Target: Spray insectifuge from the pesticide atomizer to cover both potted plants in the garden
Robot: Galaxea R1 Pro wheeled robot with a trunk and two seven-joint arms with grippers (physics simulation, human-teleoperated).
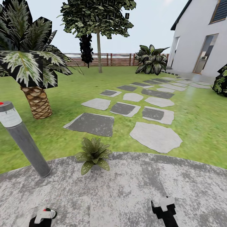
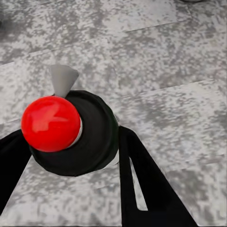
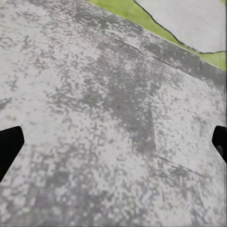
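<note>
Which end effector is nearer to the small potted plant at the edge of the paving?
Left, by a small margin. The left end effector holds the pesticide atomizer low to the potted plant's left; the right end effector is empty, farther to its right.

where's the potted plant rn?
Head view: potted plant sits centre-left at the far edge of the grey paved round, right of the leaning grey post, ahead of the left gripper.

Flat, even daylight filled the scene under a pale, washed-out sky (image 1: 151, 22). Nothing cast a clear shadow. The lawn (image 1: 195, 119) looked bright and smooth. Wrist views were soft and blocky, the paving (image 3: 104, 123) pixelated. A small glare sat on the red knob (image 2: 49, 123).
</note>
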